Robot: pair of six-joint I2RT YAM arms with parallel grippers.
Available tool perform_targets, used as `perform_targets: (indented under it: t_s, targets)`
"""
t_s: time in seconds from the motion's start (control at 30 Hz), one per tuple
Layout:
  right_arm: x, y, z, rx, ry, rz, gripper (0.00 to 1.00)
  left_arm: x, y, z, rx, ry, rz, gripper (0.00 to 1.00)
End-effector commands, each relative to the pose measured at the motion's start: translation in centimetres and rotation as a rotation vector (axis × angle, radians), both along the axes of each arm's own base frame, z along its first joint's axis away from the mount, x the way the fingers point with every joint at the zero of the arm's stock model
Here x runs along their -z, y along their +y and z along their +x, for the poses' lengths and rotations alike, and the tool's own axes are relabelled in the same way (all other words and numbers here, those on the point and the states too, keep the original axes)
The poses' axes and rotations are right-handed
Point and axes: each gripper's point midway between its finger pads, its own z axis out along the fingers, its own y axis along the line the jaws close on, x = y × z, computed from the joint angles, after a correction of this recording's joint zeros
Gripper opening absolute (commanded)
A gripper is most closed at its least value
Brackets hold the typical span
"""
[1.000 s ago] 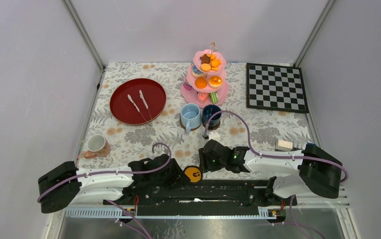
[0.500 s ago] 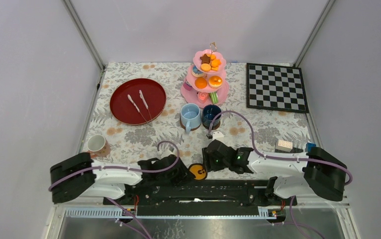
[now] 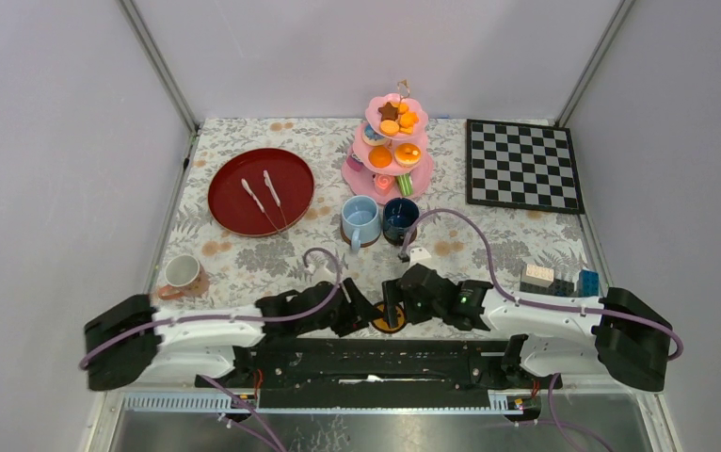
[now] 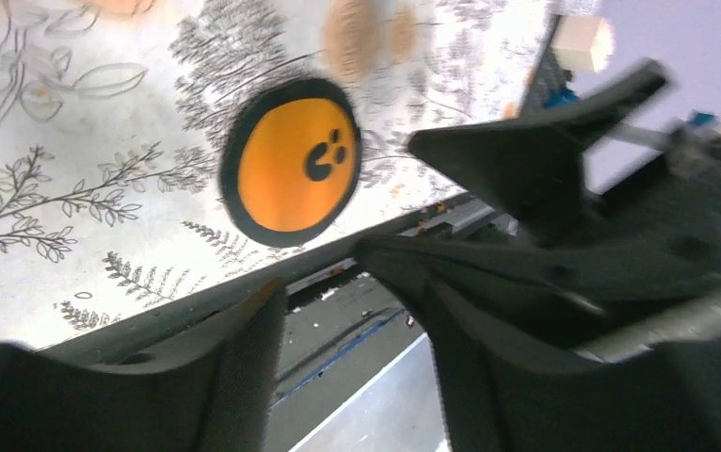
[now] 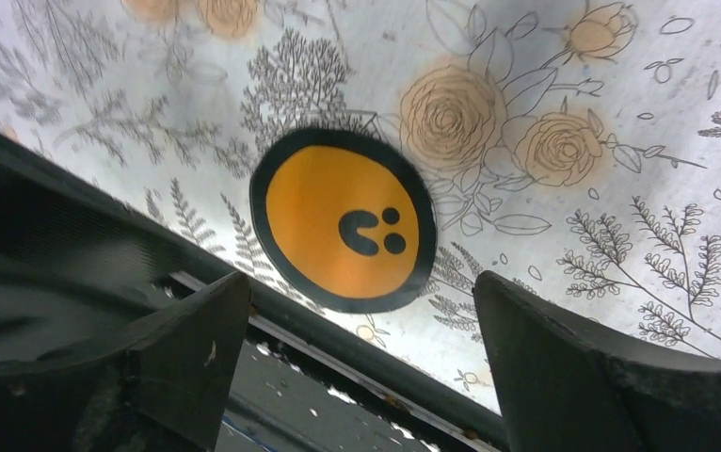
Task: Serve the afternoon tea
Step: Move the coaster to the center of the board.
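Observation:
The pink three-tier cake stand [image 3: 391,166] stands at the back centre, loaded with small pastries and a brown star biscuit [image 3: 388,111] on top. A light-blue cup [image 3: 360,219] and a dark-blue cup [image 3: 400,217] sit on brown saucers in front of it. A white cup [image 3: 183,272] on a saucer is at the left edge. Both grippers are low at the table's near edge, on either side of an orange round sticker [image 3: 388,317]. My left gripper [image 3: 355,313] is open and empty. My right gripper [image 3: 392,303] is open and empty.
A red round tray [image 3: 261,190] with two white utensils lies at the back left. A chessboard [image 3: 522,165] lies at the back right. A building-block pile [image 3: 556,278] sits at the right edge. The sticker shows in the left wrist view [image 4: 290,168] and right wrist view [image 5: 343,218].
Both arms are still at the centre near edge. The left gripper moved right and the right gripper barely moved, so both now flank the orange sticker.

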Motion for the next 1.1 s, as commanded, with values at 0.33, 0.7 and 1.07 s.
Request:
perform_targets:
  t_s: [0.33,0.7,1.07]
  targets:
    - [-0.6,0.8,-1.3,-0.088,0.018,-0.138,1.00,-7.7,11.1,4.7,-0.066,-0.458,0.352,0.99]
    - [1.8,3.1,-1.0,0.005,0.050,-0.414,1.00,-17.4,12.4,9.6,-0.025,-0.828,0.577,0.99]
    - [2.6,2.1,-0.4,0.105,0.037,-0.500,1.00,-18.2,13.9,9.7,-0.028,-0.927,0.606,0.99]
